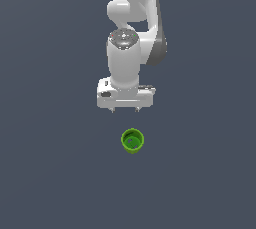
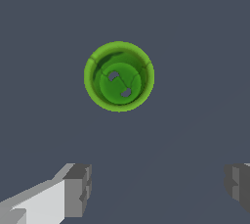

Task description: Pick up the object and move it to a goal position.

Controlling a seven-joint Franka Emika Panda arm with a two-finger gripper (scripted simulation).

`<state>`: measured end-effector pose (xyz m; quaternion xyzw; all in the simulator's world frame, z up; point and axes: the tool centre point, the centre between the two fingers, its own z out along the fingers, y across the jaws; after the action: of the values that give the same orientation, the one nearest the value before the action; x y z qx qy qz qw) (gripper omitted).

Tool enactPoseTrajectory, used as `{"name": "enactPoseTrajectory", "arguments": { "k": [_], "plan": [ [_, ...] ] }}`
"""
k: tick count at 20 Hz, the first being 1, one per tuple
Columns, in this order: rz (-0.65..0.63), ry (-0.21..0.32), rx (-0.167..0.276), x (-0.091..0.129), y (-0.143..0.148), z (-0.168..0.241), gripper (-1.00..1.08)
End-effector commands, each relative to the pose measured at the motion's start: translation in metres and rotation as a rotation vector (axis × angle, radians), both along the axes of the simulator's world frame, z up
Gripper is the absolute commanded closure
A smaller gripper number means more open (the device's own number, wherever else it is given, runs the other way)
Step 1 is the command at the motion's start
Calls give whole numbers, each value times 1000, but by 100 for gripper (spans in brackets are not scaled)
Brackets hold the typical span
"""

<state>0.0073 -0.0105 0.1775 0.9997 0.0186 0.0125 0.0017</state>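
No readable text, label, brand, number or sign is showing in either view. Two small grey marks are sitting on the inner floor of the green cup [image 2: 119, 77], which is lying ahead of the gripper [image 2: 156, 189], but they are forming no letter or digit

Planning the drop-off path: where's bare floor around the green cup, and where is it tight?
Only the green cup stands on the dark surface; bare ground surrounds it on the exterior view's left, right and near side. The one crowded spot is the far side, where the open gripper hangs apart from the cup. In the wrist view the gap between the fingers holds nothing.
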Motion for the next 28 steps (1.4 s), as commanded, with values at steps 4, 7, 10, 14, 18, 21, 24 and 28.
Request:
{"name": "enactPoseTrajectory", "arguments": {
  "k": [4, 7, 10, 14, 18, 21, 24, 28],
  "plan": [
    [0, -3, 1, 0, 0, 0, -20],
    [1, -13, 3, 0, 0, -2, -20],
    [2, -30, 7, 1, -1, -4, -20],
    [4, -63, 14, 2, -2, -9, -20],
    [6, -107, 24, 4, -4, -16, -20],
    [8, -149, 33, 6, -5, -22, -20],
    [11, -194, 42, 8, -7, -28, -20],
    [14, -254, 55, 12, -9, -36, -20]
  ]
}}
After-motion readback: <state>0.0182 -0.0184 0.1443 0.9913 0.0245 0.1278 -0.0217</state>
